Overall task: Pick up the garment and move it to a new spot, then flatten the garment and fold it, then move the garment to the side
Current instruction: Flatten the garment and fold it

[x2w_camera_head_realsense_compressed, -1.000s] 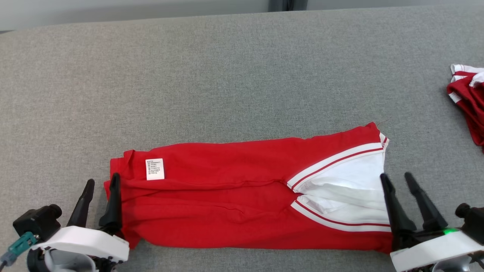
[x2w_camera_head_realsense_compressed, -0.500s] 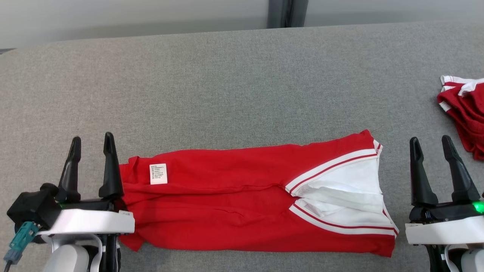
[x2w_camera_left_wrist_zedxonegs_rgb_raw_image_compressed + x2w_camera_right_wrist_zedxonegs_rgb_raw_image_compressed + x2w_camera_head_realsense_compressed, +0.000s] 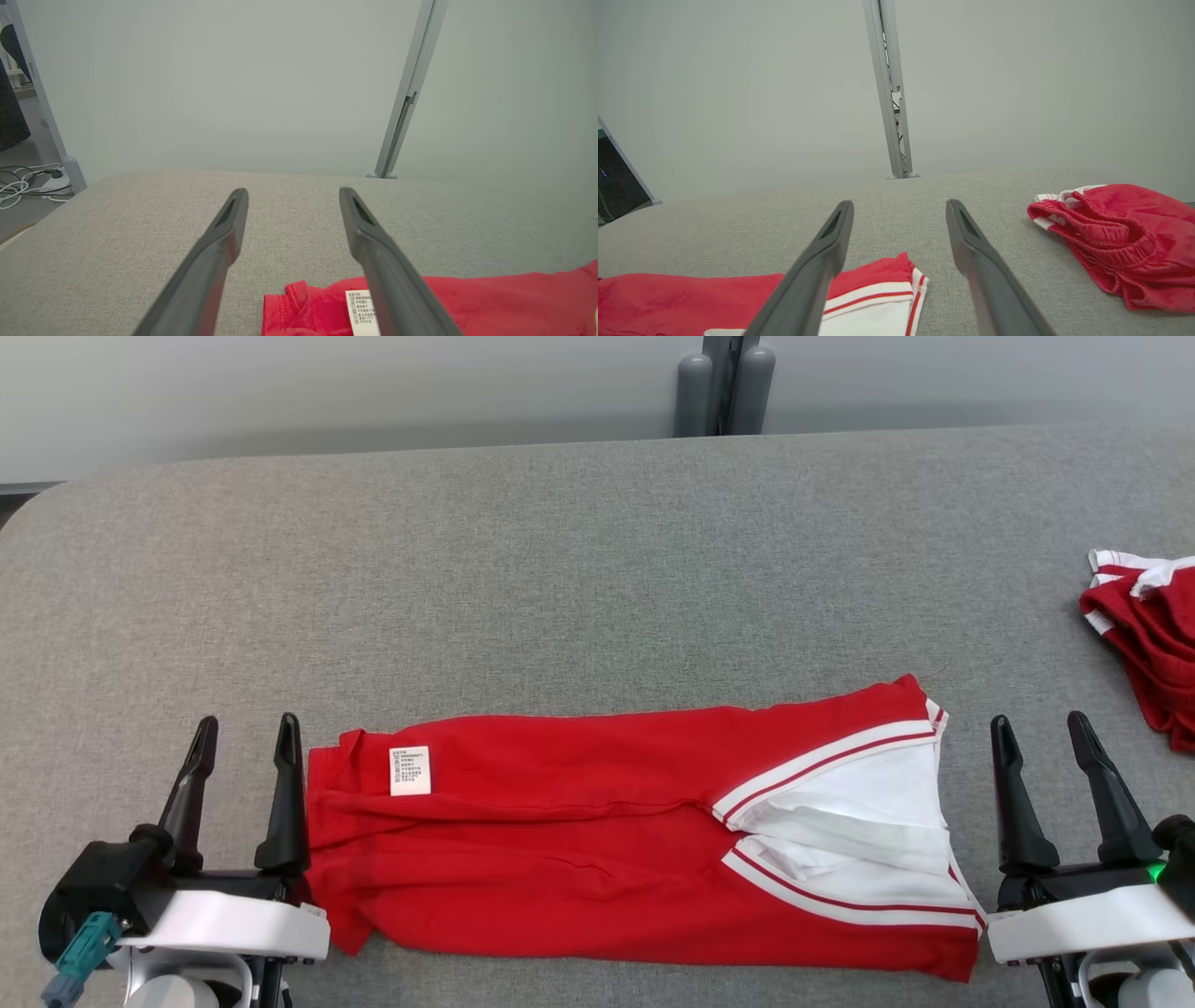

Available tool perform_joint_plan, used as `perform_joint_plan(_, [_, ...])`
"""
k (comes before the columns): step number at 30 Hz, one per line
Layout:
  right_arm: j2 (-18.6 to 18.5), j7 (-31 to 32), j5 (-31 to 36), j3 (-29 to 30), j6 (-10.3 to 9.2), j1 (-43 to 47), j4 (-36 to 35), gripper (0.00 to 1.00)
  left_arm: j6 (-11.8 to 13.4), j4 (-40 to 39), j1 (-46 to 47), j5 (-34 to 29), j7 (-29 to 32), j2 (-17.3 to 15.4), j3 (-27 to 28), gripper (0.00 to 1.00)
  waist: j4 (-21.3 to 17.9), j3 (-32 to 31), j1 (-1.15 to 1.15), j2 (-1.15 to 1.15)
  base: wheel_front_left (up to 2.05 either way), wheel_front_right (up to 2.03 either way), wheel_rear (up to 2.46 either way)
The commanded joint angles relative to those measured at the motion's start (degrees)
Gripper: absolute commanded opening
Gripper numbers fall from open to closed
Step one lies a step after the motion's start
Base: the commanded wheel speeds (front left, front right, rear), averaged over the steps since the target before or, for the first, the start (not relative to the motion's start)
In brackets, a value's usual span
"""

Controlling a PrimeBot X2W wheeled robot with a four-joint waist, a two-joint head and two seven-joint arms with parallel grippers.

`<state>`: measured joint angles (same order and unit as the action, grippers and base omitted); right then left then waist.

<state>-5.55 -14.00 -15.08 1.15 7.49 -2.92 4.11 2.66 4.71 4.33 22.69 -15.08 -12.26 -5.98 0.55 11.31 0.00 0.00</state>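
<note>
Red garment [image 3: 579, 840] lies folded into a long strip on the grey tabletop [image 3: 560, 569], toward the near edge, with its white-striped end to the right. White label [image 3: 410, 771] faces up near its left end. Left fingers [image 3: 285, 793] are spread apart, holding nothing, just beside the garment's left edge. Right fingers [image 3: 1013, 793] are spread apart, holding nothing, just beside its right edge. Bunched red bundle [image 3: 1144, 644] sits at far right, well apart

left claw [image 3: 245, 721] spread empty, right claw [image 3: 1038, 719] spread empty, fingers level, pointing forward
</note>
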Motion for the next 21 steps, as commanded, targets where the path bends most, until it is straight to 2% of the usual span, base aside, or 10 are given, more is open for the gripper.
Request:
perform_joint_plan(1, [-0.28,-0.26,0.07,0.31,0.01,0.51,0.26,1.0,-0.77,0.88,-0.54,-0.91,-0.05,-0.1,0.6,1.0,0.24,-0.15,0.0,0.0,0.0,0.0,0.0])
perform_joint_plan(12, [-0.46,0.14,-0.35,1.03,0.01,0.19,0.79,1.0,-2.61,2.38,0.49,-2.47,-0.06,1.07,1.81,1.0,1.23,0.3,0.0,0.0,0.0,0.0,0.0])
perform_joint_plan(21, [-1.78,1.03,-1.65,2.56,0.01,-0.36,8.72,1.0,-3.94,3.23,1.94,-3.36,-0.06,2.02,2.41,1.0,1.89,1.13,0.0,0.0,0.0,0.0,0.0])
